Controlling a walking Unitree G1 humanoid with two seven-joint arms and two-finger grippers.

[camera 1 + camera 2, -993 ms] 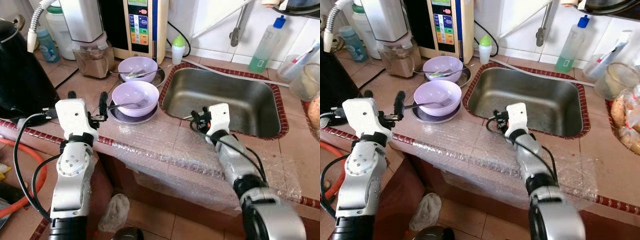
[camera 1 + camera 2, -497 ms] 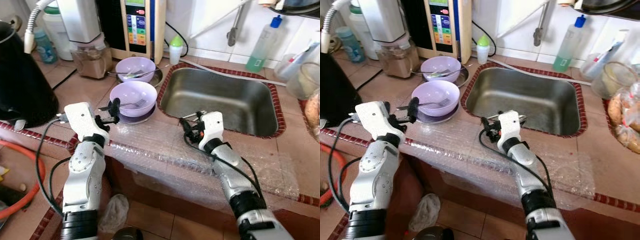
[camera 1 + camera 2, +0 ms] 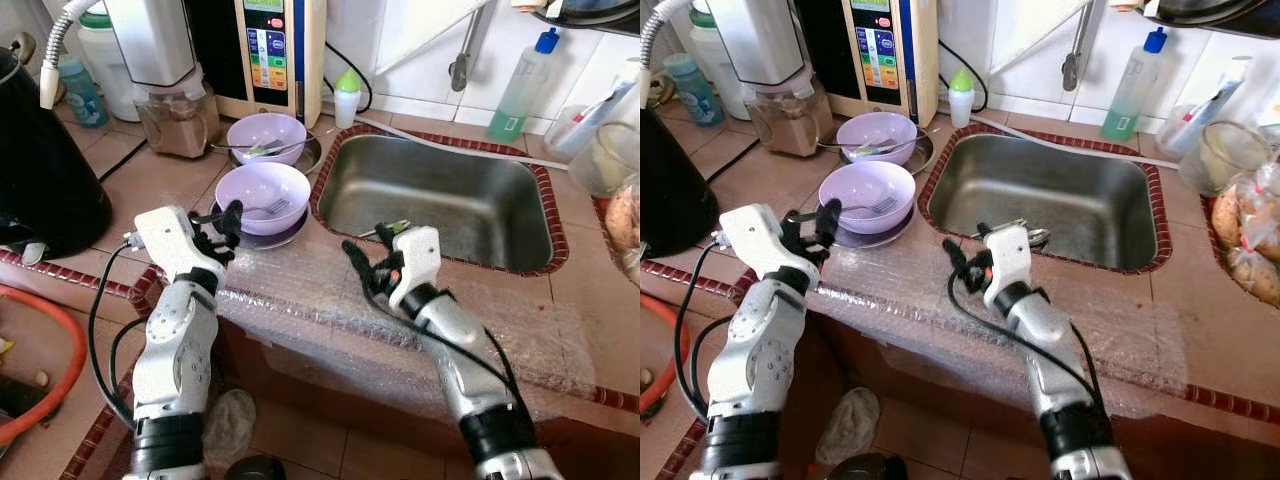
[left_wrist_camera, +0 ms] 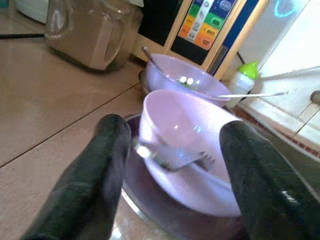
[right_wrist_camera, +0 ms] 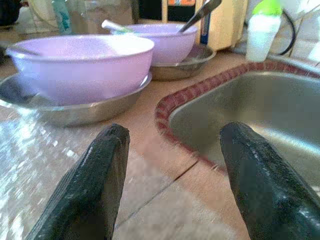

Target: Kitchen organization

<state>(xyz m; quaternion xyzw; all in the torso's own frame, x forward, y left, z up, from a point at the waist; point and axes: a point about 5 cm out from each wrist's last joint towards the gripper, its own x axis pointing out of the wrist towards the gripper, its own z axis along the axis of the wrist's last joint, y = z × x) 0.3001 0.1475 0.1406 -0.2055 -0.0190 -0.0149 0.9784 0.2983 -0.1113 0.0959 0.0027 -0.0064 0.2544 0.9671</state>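
Observation:
A purple bowl (image 3: 263, 190) with a fork (image 3: 270, 208) in it sits on a metal plate (image 3: 262, 238) left of the sink (image 3: 440, 195). Behind it a second purple bowl (image 3: 265, 135) holds a spoon. My left gripper (image 3: 215, 218) is open at the near bowl's left side. In the left wrist view its fingers (image 4: 100, 175) straddle the bowl (image 4: 195, 125), and the fork (image 4: 172, 157) handle ends close to one finger. My right gripper (image 3: 366, 262) is open and hangs low over the counter in front of the sink, pointing toward the bowls (image 5: 80, 62).
A black kettle (image 3: 45, 160), a blender jar (image 3: 180, 110) and a water machine (image 3: 280, 50) line the back left. A soap bottle (image 3: 520, 90) and a faucet (image 3: 462, 60) stand behind the sink. Bubble wrap (image 3: 330, 300) covers the counter's front edge. A bag of potatoes (image 3: 1250, 240) lies at right.
My left gripper has moved right up to the near bowl's side. My right gripper has shifted left along the counter and turned toward the bowls. The camera has moved a little.

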